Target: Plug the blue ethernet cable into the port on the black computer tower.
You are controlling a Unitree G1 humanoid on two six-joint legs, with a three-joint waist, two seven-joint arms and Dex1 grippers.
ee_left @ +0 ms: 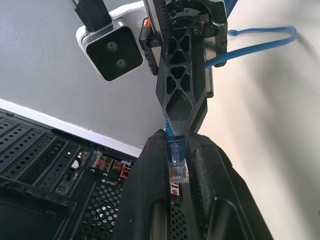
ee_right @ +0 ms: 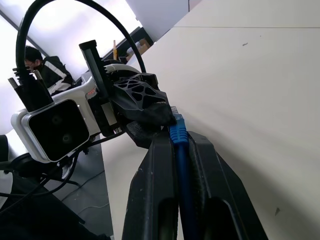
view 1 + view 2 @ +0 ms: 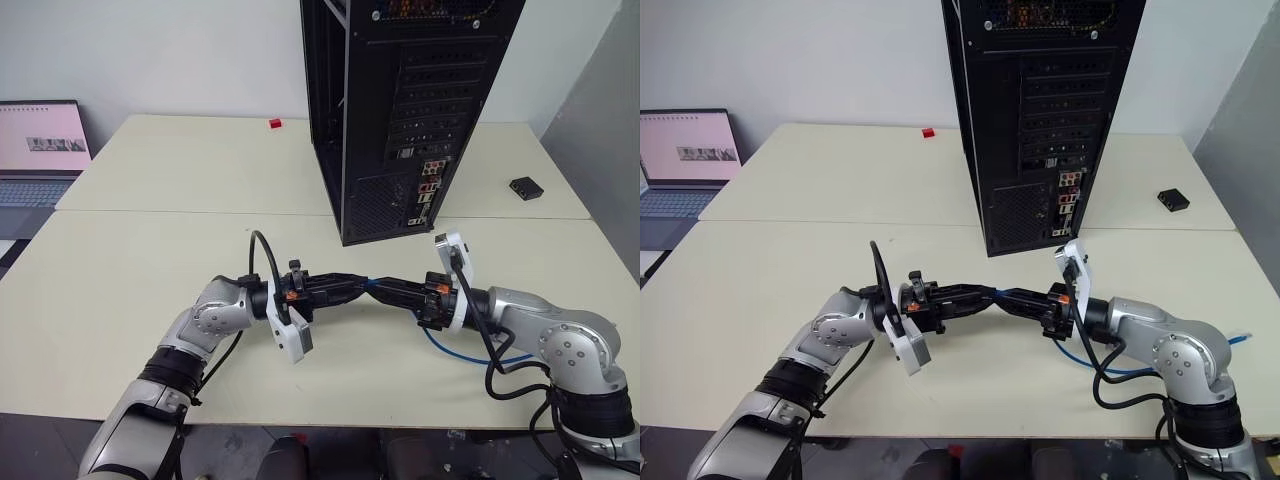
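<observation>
Fingers (image 1: 155, 165) of both grippers pinch the blue ethernet cable (image 3: 372, 284).

Silver arms, black latticed jaws

Two cream tables (image 3: 180, 250) pushed together, white wall (image 3: 150, 50) behind, open laptop (image 3: 40, 150) at side.

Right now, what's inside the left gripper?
The left gripper is shut on the clear plug of the blue cable; the right gripper clamps the cord just behind. The plug's contact end is in view.
</observation>
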